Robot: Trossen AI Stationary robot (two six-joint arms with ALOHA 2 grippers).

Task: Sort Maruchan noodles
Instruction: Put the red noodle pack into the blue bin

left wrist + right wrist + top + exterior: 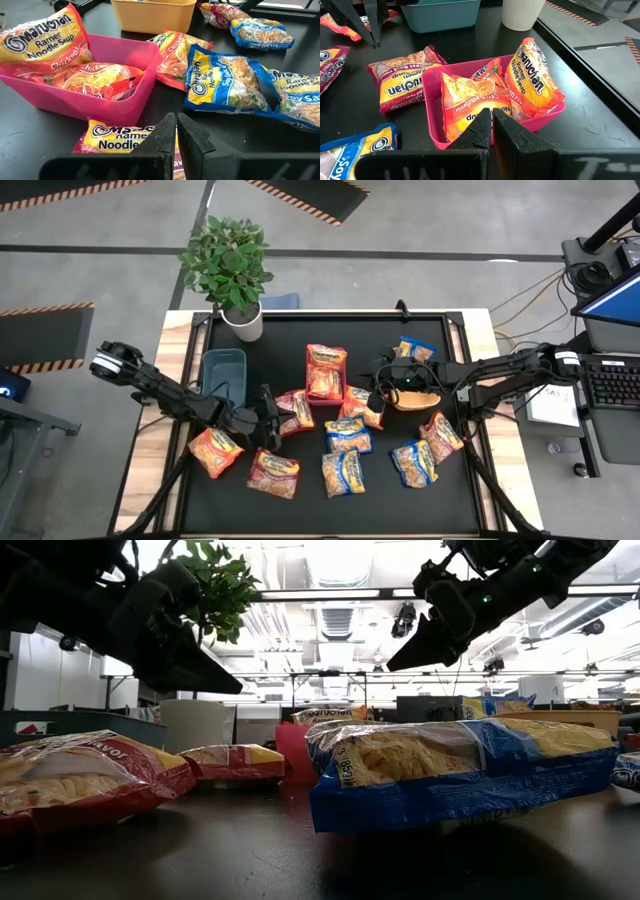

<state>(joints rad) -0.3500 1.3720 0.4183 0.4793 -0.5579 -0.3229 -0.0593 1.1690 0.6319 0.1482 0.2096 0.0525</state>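
Packets (pixel 227 85) near pink bin (pixel 125 102): light, crinkly, slippery; you pinch edge seam. Left gripper (pixel 176 131) and right gripper (pixel 491 125) clenched empty.

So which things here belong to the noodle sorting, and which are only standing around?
Job:
- noodle packets, loose on the table
- pink bin holding orange packets
- teal bin
- tan bin

Just there:
- potted plant
- keyboard

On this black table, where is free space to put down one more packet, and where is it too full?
Free: the front strip of the black mat, below the blue packets, and the back area between the white plant pot and the pink bin. Crowded: the middle, where packets lie tight between the left gripper and the right gripper, around the pink bin.
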